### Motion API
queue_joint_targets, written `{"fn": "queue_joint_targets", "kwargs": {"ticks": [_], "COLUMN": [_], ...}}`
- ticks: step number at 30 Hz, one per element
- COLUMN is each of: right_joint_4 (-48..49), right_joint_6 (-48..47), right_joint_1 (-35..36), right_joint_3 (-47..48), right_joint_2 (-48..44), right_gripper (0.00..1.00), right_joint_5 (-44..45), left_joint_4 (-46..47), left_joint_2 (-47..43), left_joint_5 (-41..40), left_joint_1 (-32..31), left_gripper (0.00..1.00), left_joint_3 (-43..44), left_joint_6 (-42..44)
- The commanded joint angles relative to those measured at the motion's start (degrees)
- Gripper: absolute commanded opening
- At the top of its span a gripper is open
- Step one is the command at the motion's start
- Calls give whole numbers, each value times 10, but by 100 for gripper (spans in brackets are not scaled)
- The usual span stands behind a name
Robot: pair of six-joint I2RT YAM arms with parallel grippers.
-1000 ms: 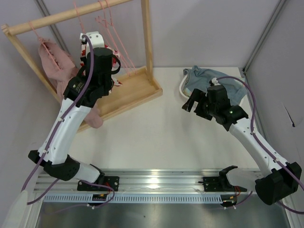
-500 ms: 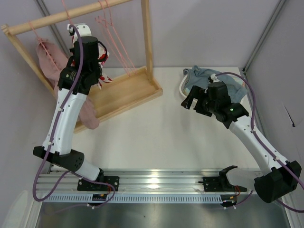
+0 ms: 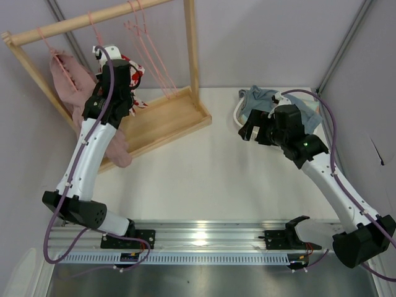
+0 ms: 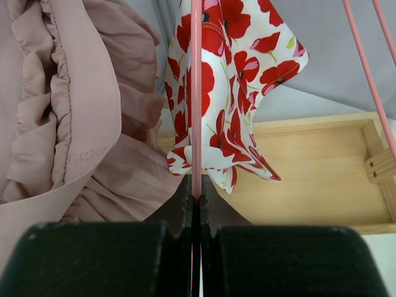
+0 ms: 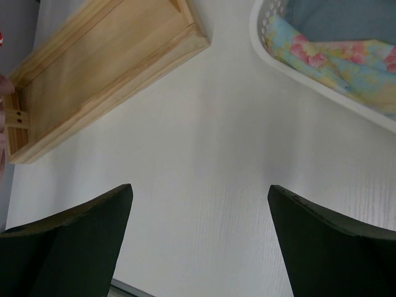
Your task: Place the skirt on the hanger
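Left gripper [image 4: 196, 197] is shut tight on the thin pink wire of the hanger [image 4: 196, 93]; its jaws are pressed together with only the wire between them. It is raised at the far left of the scene, close under the wooden bar of the rack [image 3: 80, 22]. The skirt [image 4: 232, 86] hangs on this hanger, and its white cloth with red flowers spreads to both sides of the wire. It is above the wooden tray base [image 4: 309, 173] of the rack and just right of the dusty-pink ruffled garment [image 4: 74, 111]. Right gripper [image 5: 201, 241] is wide open and holds nothing. It hovers over the bare table [image 5: 204, 142] at the right, near the white basket [image 5: 309, 83].

By judgement, the step in hand is the last one: the skirt appears to be on the hanger already, and the arm settles the hanger at the rack. Whether the hook sits over the bar cannot be told for sure. The next move probably calls for checking this, then a slow opening of the jaws and a straight retreat, so that the fingers do not drag the cloth off.

The count is one skirt, one pink garment, one rack and two grippers. One basket holds a blue-grey cloth [image 3: 266, 98] and a pale flowered cloth [image 5: 334, 52]. The pink hangers seem to be four: the held one, one under the pink garment and two bare hangers [image 4: 369, 74] to the right. Their wires overlap, so this number is not certain.
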Motion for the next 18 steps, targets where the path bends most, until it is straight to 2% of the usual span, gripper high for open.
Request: {"fn": "queue_joint_targets", "kwargs": {"ticks": [1,6,9,12,13,14,15,18], "right_joint_4": [10,10,17,22,19,18,16,12], "right_joint_6": [-22,-20,-31,-42,-42,-42,-42,-41], "right_joint_1": [-1,-1,-1,-1,-1,-1,0,-1], "right_joint_3": [36,46,54,60,67,71,75,79], "right_joint_2": [-4,-3,-7,-11,-11,-10,-10,-12], "right_gripper": [99,99,99,99,99,99,99,99], "right_joint_5": [21,49,53,61,66,69,71,67], "left_joint_4": [51,79,98,96,92,86,84,77], "left_joint_2": [-33,-71,-99,-109,-110,-111,-117,-132], "left_joint_5": [2,21,60,69,70,69,72,93], "left_joint_1": [15,15,15,14,14,14,15,14], "left_gripper": [0,0,7,30,50,57,71,88], "left_joint_3": [-21,-65,-106,-113,-111,-104,-101,-82], "left_joint_6": [-17,-27,-32,-28,-23,-21,-17,-6]}}
